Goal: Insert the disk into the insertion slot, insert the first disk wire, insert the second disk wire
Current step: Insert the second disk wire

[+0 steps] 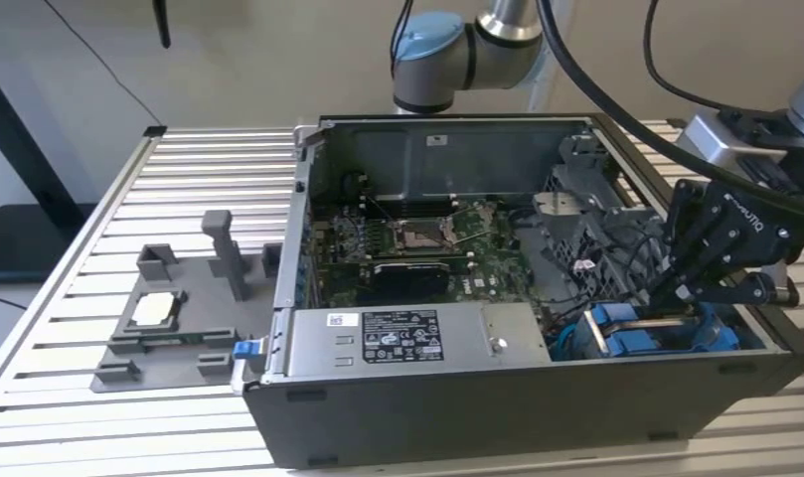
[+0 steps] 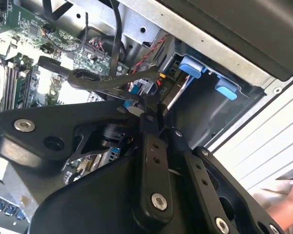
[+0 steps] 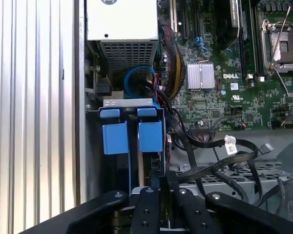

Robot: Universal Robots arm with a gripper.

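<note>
In the open computer case [image 1: 508, 417], the insertion slot [image 3: 132, 134] with its 4 blue tabs [image 3: 115, 138] lies in the corner beside the power supply [image 3: 122, 19], and my claw [image 3: 157, 179] hangs just over its end, fingers [image 3: 147, 200] pressed together among black cables [image 3: 205, 168].

Grey arm [image 1: 441, 75] with blue joint cap [image 1: 421, 38], black cables [image 1: 557, 45], black gripper [image 1: 670, 298] with silver screws [image 2: 159, 201].

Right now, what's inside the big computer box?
Inside the computer box: a green circuit board, black cables, a silver power supply, and the insertion slot with blue tabs. The robot's hand reaches into that corner, hiding whatever sits beneath it.
</note>
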